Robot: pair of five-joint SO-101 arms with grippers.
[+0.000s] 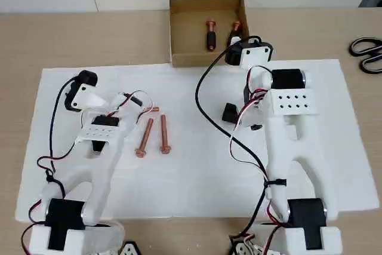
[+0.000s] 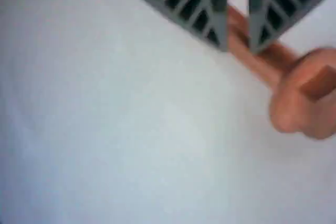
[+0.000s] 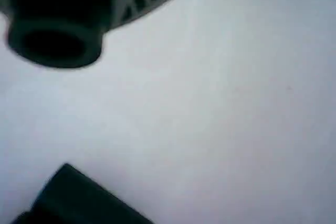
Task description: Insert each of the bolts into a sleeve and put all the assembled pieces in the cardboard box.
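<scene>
Nearest on the white sheet (image 1: 197,171), a loose copper-coloured bolt (image 1: 144,137) and a second loose bolt (image 1: 163,134) lie side by side, apart from both arms. Just beyond them the left gripper (image 2: 239,45) is closed narrowly on the shaft of a third copper bolt (image 2: 302,93). Its left wrist view brings out the ribbed grey fingers (image 2: 202,9) pinching the shaft, with the bolt's head jutting past them over the sheet. The right gripper (image 3: 113,9) holds a black tubular sleeve (image 3: 55,40), whose open end faces its wrist camera. A dark angular shape (image 3: 79,198) sits below; I cannot tell what it is. Farthest back, on the wooden table (image 1: 89,40), the open brown cardboard box (image 1: 206,60) contains two assembled pieces, one bolt in a black sleeve (image 1: 210,35) and another (image 1: 234,30) beside it. Black-handled scissors (image 1: 367,52) lie far to the right.
</scene>
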